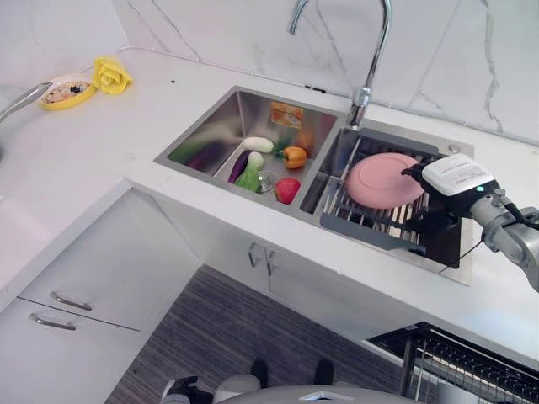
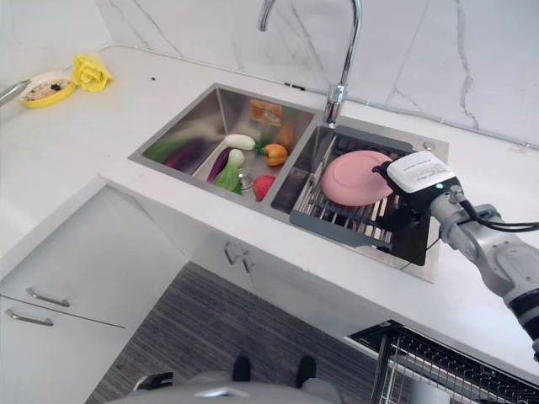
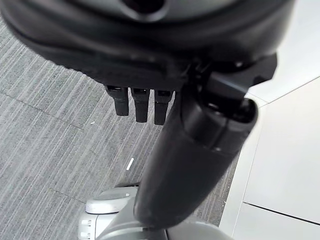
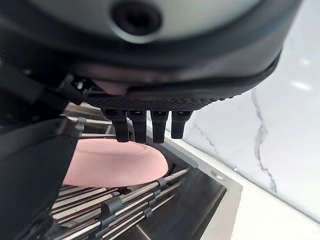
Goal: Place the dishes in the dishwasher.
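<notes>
Pink plate (image 1: 383, 180) lay on the wire drying rack (image 1: 370, 220) in the sink's right basin (image 1: 438, 244). Right hand (image 1: 429, 220) hovered at the plate's right edge, fingers (image 4: 150, 125) straight, holding nothing. Left hand (image 3: 142, 102) hung over the grey floor (image 3: 45, 125), fingers relaxed, empty.

Right hand (image 1: 442, 198): arm extended forward, fingers (image 4: 150, 127) straight. Left hand (image 3: 145, 100): hanging low, fingers straight.
</notes>
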You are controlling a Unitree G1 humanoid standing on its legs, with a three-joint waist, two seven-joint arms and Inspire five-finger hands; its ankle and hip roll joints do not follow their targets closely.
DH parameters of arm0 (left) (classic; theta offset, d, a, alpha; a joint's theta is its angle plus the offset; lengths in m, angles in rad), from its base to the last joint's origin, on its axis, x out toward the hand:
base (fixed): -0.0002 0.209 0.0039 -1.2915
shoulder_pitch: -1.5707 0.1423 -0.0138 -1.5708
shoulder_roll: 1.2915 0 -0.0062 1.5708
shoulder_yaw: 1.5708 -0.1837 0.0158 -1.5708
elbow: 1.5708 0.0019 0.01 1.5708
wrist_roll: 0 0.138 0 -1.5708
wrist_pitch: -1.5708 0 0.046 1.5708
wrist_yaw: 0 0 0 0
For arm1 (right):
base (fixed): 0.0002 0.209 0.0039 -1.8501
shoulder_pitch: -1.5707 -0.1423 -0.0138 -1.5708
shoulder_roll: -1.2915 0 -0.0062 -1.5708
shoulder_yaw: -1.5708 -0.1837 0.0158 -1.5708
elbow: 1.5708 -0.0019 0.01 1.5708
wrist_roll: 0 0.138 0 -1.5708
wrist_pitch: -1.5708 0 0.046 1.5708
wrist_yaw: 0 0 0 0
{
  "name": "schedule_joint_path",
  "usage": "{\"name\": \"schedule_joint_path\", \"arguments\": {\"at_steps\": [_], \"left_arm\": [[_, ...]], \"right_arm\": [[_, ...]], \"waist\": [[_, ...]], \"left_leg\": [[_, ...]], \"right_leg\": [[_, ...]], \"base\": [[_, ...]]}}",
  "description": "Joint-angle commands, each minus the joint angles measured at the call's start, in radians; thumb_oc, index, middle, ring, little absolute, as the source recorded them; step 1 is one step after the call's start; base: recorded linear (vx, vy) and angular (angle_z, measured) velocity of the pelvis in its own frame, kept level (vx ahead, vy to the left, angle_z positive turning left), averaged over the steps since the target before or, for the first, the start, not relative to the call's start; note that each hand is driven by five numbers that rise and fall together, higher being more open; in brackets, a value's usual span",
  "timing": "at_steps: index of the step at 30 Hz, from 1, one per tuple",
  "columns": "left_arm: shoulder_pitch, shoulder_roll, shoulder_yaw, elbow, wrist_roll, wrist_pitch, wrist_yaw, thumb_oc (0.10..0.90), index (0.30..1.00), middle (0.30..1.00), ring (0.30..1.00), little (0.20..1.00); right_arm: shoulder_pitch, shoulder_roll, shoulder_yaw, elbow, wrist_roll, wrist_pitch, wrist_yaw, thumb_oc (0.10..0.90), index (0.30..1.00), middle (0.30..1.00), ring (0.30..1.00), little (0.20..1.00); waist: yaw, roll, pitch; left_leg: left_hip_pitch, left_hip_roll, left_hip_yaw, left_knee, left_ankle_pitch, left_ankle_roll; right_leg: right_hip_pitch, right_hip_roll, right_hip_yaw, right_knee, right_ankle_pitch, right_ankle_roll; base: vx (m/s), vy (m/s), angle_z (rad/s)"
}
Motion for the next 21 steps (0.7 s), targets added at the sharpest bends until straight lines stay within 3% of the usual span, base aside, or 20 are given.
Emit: {"name": "schedule_joint_path", "arguments": {"at_steps": [1,7,21], "left_arm": [[-0.015,0.064,-0.034,0.045,0.005,-0.012,0.015,0.800,0.900,0.900,0.900,0.900],[-0.019,0.048,-0.036,0.052,-0.001,-0.008,0.038,0.800,0.900,0.900,0.900,0.900],[-0.038,0.038,-0.051,0.048,-0.017,-0.022,0.067,0.800,0.900,0.900,0.900,0.900]], "right_arm": [[-0.138,0.016,0.040,0.002,-0.073,0.056,-0.081,0.800,0.900,0.900,0.900,0.900],[-0.194,0.108,0.069,0.079,-0.239,0.132,-0.154,0.800,0.900,0.900,0.900,0.900],[-0.244,0.220,0.096,0.250,-0.398,0.270,-0.261,0.800,0.900,0.900,0.900,0.900]], "waist": [[0.024,-0.082,-0.065],[0.037,-0.071,-0.052],[0.066,-0.054,-0.033]], "left_leg": [[-0.035,0.077,0.008,-0.005,0.008,-0.077],[-0.045,0.071,0.001,-0.005,0.009,-0.075],[-0.074,0.062,-0.026,-0.005,0.018,-0.072]], "right_leg": [[0.059,-0.140,0.005,0.016,-0.066,0.129],[0.058,-0.144,0.000,0.016,-0.068,0.128],[0.052,-0.151,-0.023,0.016,-0.066,0.129]], "base": [[0.00,0.000,0.00],[0.00,0.000,0.00],[-0.01,-0.002,0.05]]}}
